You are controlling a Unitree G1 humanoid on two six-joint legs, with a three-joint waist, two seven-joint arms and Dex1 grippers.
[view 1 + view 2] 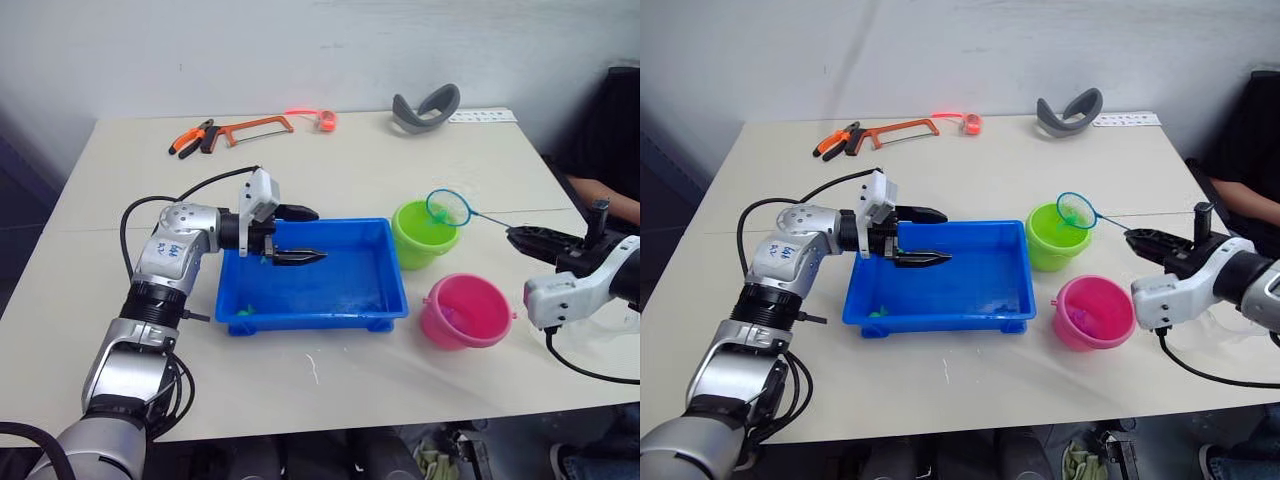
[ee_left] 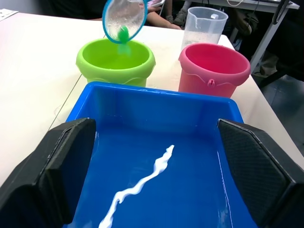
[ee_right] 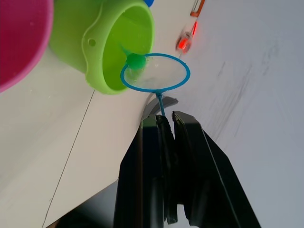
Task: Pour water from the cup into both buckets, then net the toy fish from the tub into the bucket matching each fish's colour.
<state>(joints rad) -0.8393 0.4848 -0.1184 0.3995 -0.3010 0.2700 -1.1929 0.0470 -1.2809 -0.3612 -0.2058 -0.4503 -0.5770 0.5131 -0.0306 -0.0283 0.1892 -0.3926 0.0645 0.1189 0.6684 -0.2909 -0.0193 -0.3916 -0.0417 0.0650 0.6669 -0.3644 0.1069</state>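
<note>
tub (image 1: 350,300) at centre of the head view, on the table (image 1: 400,170) | left gripper (image 1: 305,235) wide open, empty, over the tub's left part | green bucket (image 1: 420,235); pink bucket (image 1: 465,312) right of tub | right gripper (image 3: 166,124) closed on the net (image 3: 155,72); hoop above green bucket, with a green fish (image 3: 136,61) inside

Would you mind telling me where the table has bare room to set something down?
The widest bare stretch lies between the tools at the far edge and the blue tub. The near edge in front of the tub is also free. It is crowded around the green bucket, pink bucket and net.
</note>
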